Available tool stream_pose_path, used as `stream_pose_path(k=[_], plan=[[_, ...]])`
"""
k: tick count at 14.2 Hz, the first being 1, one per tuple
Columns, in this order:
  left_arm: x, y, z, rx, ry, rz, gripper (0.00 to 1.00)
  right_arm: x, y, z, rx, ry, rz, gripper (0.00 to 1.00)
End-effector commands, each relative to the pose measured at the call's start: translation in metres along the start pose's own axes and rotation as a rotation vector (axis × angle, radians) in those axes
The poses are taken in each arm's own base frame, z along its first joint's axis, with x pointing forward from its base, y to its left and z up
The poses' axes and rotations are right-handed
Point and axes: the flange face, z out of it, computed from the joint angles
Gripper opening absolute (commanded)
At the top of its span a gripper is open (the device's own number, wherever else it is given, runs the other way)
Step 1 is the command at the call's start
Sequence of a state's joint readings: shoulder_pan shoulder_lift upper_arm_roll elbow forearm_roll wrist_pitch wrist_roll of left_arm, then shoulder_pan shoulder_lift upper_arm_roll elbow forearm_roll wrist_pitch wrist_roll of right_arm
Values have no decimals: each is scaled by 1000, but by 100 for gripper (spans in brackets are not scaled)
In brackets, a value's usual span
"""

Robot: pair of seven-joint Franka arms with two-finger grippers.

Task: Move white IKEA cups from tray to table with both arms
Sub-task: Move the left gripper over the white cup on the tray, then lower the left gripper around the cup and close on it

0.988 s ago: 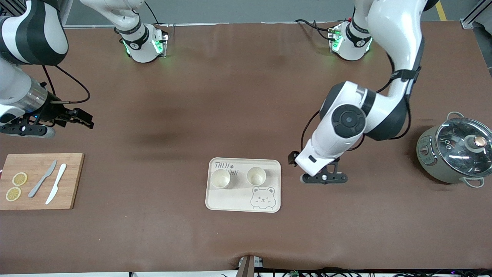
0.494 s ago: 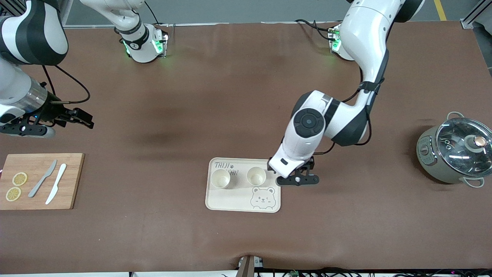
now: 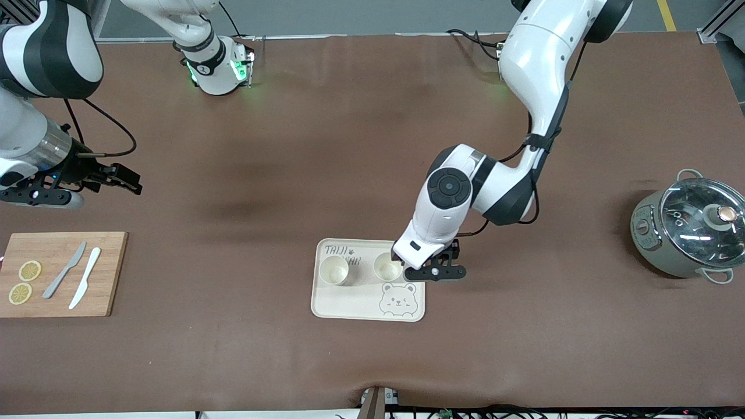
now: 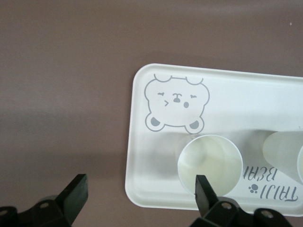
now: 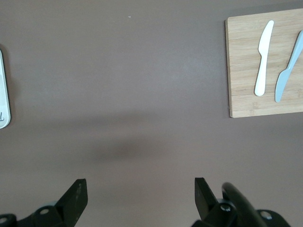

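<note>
Clearly, in the front view both white IKEA cups sit upright on the cream TAIJI BEAR tray (image 3: 326, 305), which lies on the brown bench (image 3: 372, 151) near the front camera. One cup (image 3: 334, 270) stands toward the right arm's end of the tray, partly covering the lettering; the other cup (image 3: 386, 267) stands toward the left arm's end, just above the bear face. The left gripper (image 3: 429, 269) hangs over the tray's edge beside that second cup, presumably because this is the cup closest to its own reach. The right gripper (image 3: 64, 189) waits over bare bench toward its own end, beside the wooden cutting board (image 3: 110, 273) with its lemon slices (image 3: 25, 282), grey knife (image 3: 64, 270) and white knife (image 3: 85, 286). A lidded pot (image 3: 689, 230) sits at the left arm's end.

From the left wrist view, the fingers (image 4: 204, 189) are released and spread wide, grasping nothing. One fingertip overlaps the rim of the near cup (image 4: 210, 163) while the other is over bare cloth off the tray, so the spread is not yet centred on the cup; I judge it needs shifting before closing. The second cup (image 4: 284, 153) shows at the frame's edge.

From the right wrist view, the fingers (image 5: 75, 196) are likewise released and empty, over plain cloth, with a sliver of the tray (image 5: 3, 90) and the cutting board (image 5: 246, 66) in sight.
</note>
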State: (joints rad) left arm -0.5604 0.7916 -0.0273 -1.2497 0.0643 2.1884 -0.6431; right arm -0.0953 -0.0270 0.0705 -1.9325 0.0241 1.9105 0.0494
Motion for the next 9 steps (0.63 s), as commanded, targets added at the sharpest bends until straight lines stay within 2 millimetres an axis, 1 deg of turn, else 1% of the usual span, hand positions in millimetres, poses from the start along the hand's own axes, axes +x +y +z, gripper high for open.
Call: stream_pose_path(k=[1, 4, 7, 8, 9], plan=[[-4, 14, 14, 1, 27, -3, 100, -5, -1, -3, -13, 6, -8, 100], [-9, 19, 29, 2, 20, 8, 100, -5, -1, -3, -13, 6, -8, 100], [-16, 27, 35, 4, 13, 22, 100, -5, 0, -3, -13, 6, -7, 100], [-18, 26, 43, 8, 4, 24, 100, -5, 0, -3, -13, 6, -7, 100], [-15, 28, 43, 4, 11, 24, 100, -5, 0, -3, -13, 6, -7, 100]])
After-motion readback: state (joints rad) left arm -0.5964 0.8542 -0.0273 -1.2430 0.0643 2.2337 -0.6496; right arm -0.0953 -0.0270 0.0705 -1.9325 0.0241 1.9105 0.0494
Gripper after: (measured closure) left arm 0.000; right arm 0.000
